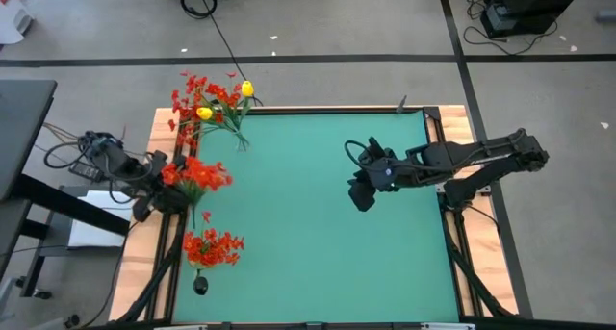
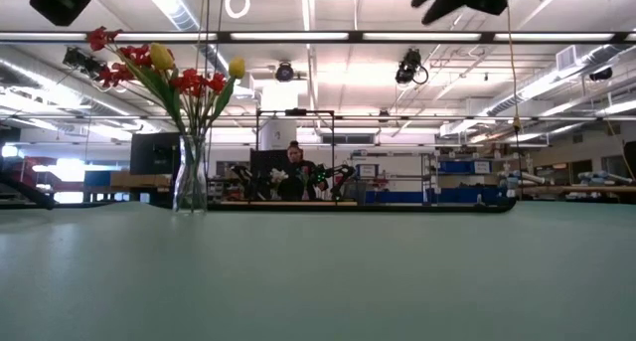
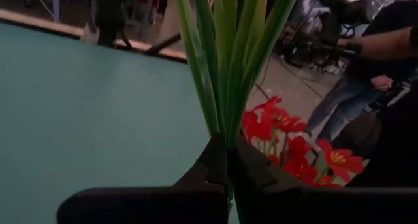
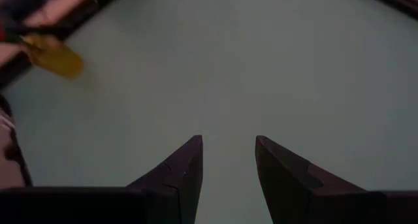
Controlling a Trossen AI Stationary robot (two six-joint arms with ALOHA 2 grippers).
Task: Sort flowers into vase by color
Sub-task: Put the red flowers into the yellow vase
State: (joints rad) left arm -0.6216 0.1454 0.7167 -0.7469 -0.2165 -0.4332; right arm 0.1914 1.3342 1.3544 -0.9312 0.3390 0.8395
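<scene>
item: my left gripper (image 3: 228,175), at the left edge of the green table (image 1: 318,224), fingers pressed fully together on the green stems and long leaves (image 3: 225,61) of a red flower spray (image 1: 195,174), whose blossoms fan out over the mat's left border in the high view. item: my right gripper (image 4: 228,165), hovering above the right half of the table, fingers parted with a clear gap between them and nothing in it, only bare green surface under them. item: a clear glass vase (image 2: 191,177) standing upright near the far left corner of the table, holding a mixed bunch of red blossoms (image 2: 199,81) and two yellow tulip buds (image 2: 161,56), stems gathered down into the glass; from above the same bunch shows red sprays with the yellow buds (image 1: 247,88) among them. item: a second red spray (image 1: 214,247) at the near left of the mat, its stem running down to a small dark vase mouth (image 1: 200,286); whether it stands upright i cannot tell. item: more red blossoms (image 3: 287,136) visible past my left fingers, beyond the held stems. item: a blurred yellow shape (image 4: 55,54) at the edge of my right wrist view, too soft to identify. item: a person (image 2: 294,170) seated far behind the table in the room beyond
</scene>
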